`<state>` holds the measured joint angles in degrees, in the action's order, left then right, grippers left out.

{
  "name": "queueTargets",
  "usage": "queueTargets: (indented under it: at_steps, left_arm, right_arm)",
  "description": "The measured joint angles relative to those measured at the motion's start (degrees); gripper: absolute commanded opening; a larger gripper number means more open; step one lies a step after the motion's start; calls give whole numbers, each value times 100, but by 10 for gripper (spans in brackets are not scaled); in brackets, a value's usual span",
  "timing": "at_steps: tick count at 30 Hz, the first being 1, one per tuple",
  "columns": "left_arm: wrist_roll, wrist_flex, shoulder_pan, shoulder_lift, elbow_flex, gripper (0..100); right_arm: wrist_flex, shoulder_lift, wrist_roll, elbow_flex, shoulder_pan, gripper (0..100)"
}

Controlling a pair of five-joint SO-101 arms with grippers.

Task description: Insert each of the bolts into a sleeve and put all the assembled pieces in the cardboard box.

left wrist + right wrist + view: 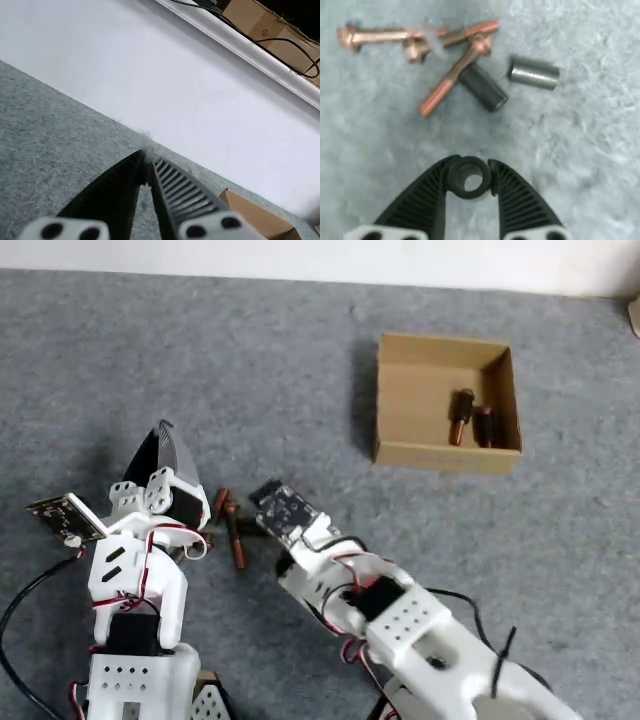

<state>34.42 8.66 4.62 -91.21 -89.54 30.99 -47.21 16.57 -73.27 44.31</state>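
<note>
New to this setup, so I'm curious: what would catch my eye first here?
The right hand clamps a dark metal sleeve, near a jumble of copper-coloured bolts on the grey felt table. Farther off, the open brown cardboard box holds two dark pieces.

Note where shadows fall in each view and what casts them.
High view: the open brown cardboard box darkens the grey carpet beside its wall on the picture's left. Right wrist view: the copper-coloured metal bolts lay faint shadows close beside them. Left wrist view: the white wall is shaded grey along the ledge at its upper edge, without glare.
</note>
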Motion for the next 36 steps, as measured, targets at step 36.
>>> queueTargets:
  at_steps: [36]
  left_arm:
    - [0, 0, 0, 0, 0, 7]
  right_arm:
    - [3077, -413, 2760, -62, -1231, 352]
